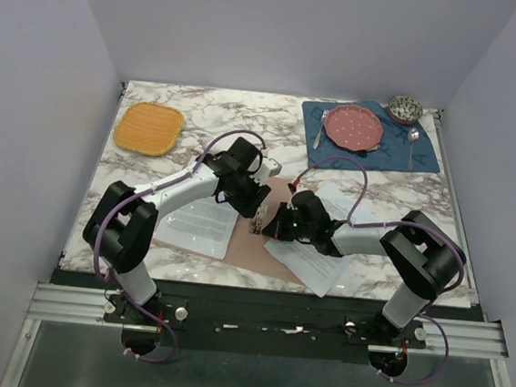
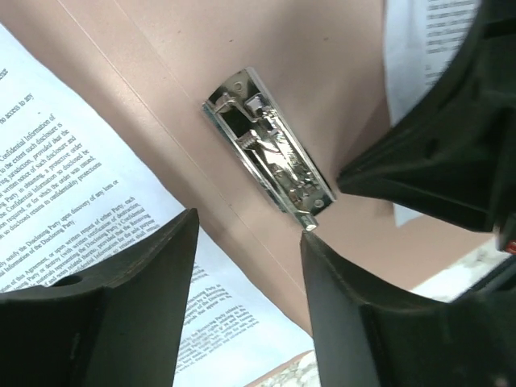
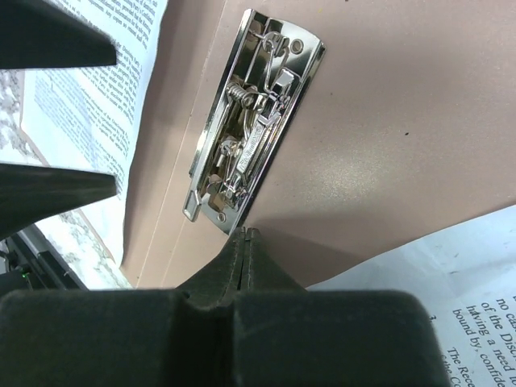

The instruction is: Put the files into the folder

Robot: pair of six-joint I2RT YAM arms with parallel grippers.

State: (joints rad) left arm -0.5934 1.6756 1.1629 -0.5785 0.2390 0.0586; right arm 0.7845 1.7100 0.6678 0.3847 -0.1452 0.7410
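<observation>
The pinkish-brown folder (image 1: 251, 248) lies open on the marble table, its metal clip (image 1: 259, 223) at the spine. One printed sheet (image 1: 196, 224) lies on its left half. The other sheet (image 1: 318, 254) lies askew over its right half. My left gripper (image 1: 255, 202) is open and empty, hovering just over the clip (image 2: 270, 153), with the left sheet (image 2: 81, 185) beneath one finger. My right gripper (image 1: 275, 224) is shut and empty, its tips (image 3: 244, 231) at the near end of the clip (image 3: 250, 121) on the folder (image 3: 403, 121).
An orange woven mat (image 1: 148, 126) lies at the back left. A blue placemat (image 1: 373, 136) at the back right carries a red dotted plate (image 1: 353, 127), a fork and a spoon, with a small bowl (image 1: 405, 108) behind. The two grippers are close together.
</observation>
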